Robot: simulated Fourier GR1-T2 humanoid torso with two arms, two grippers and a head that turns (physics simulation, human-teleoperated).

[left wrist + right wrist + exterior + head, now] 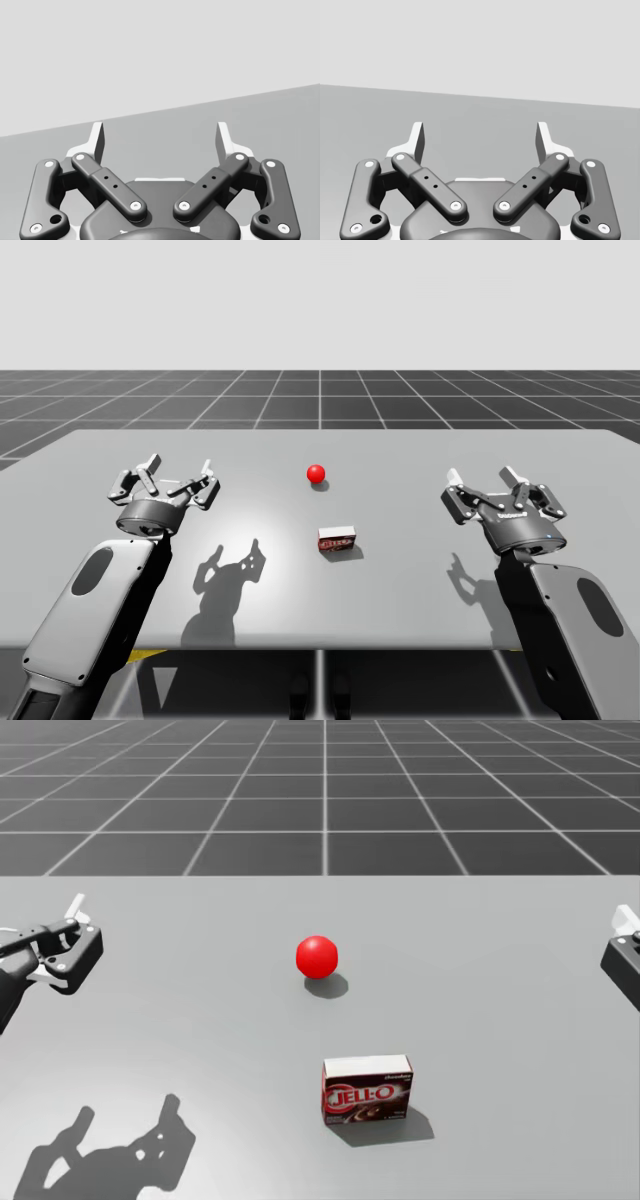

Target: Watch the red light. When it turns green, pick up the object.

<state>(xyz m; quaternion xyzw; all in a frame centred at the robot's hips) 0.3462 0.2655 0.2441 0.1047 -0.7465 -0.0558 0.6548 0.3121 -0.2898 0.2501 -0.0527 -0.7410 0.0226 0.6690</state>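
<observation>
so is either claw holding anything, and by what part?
Nothing is held. The left claw and right claw are both open and empty. The box sits on the table between them, apart from both.

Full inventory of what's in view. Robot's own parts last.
light: 1, red ball, table centre
box: 1, dark red with white top, on the table nearer me than the light, apart from it
table: 1, grey
floor: 1, dark grid, beyond the table
left arm: 1, grey and black, above the table's left side; left jaws open, empty
right arm: 1, grey and black, above the table's right side; right jaws open, empty
</observation>
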